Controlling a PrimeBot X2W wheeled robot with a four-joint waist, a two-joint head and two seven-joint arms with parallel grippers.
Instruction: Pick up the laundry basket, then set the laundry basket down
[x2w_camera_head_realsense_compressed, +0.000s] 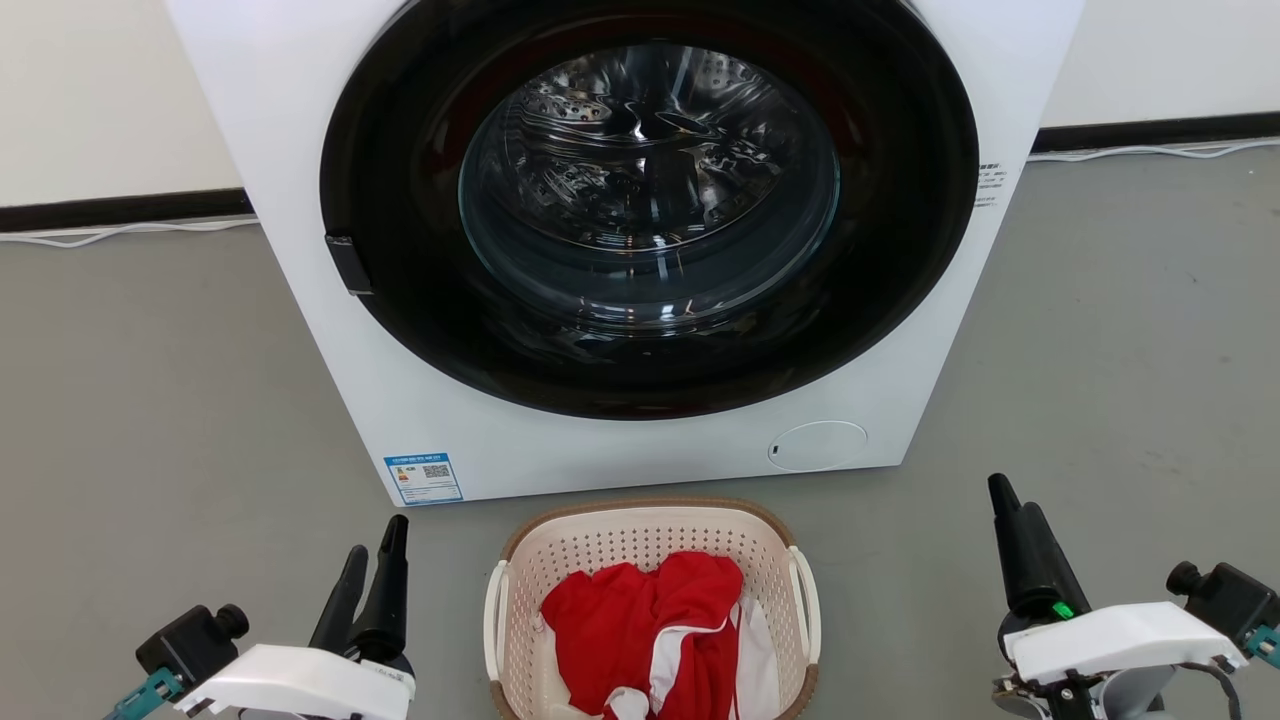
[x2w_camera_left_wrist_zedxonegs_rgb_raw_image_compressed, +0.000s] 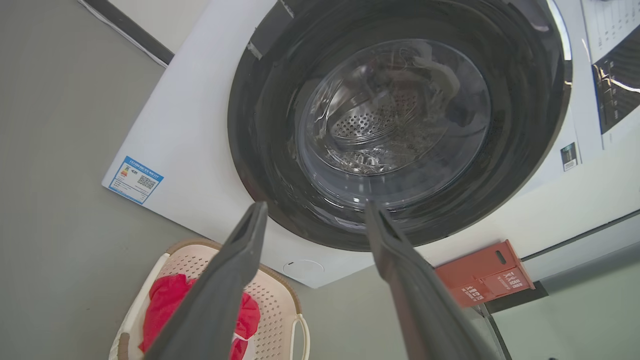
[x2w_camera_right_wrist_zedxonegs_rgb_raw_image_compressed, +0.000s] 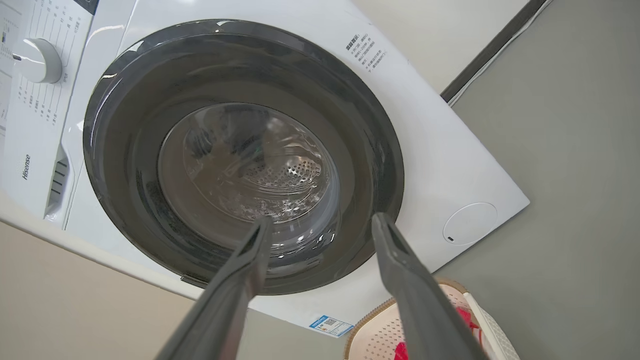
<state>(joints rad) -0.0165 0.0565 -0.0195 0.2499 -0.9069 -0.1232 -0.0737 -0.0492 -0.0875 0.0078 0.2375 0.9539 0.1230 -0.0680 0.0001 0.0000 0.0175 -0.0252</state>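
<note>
The laundry basket (x2w_camera_head_realsense_compressed: 640, 545) stands on the grey floor just in front of the washing machine, cream and perforated with a brown rim and white loop handles on both sides. Red and white clothing (x2w_camera_head_realsense_compressed: 650, 620) lies inside it. My left gripper (x2w_camera_head_realsense_compressed: 377, 545) hovers to the basket's left, open and holding nothing. My right gripper (x2w_camera_head_realsense_compressed: 1003, 492) hovers farther off to the basket's right, also open and holding nothing. The left wrist view has the basket (x2w_camera_left_wrist_zedxonegs_rgb_raw_image_compressed: 272, 295) low behind the left finger, with the left gripper (x2w_camera_left_wrist_zedxonegs_rgb_raw_image_compressed: 316, 207) spread wide. In the right wrist view the basket (x2w_camera_right_wrist_zedxonegs_rgb_raw_image_compressed: 380, 335) shows beside the right gripper (x2w_camera_right_wrist_zedxonegs_rgb_raw_image_compressed: 322, 220).
The white washing machine (x2w_camera_head_realsense_compressed: 300, 150) with its shut dark round door (x2w_camera_head_realsense_compressed: 650, 200) rises directly behind the basket. A red box (x2w_camera_left_wrist_zedxonegs_rgb_raw_image_compressed: 482, 272) sits by the wall at the machine's side. White cable (x2w_camera_head_realsense_compressed: 130, 230) runs along the skirting. Grey floor (x2w_camera_head_realsense_compressed: 150, 420) spreads on both sides.
</note>
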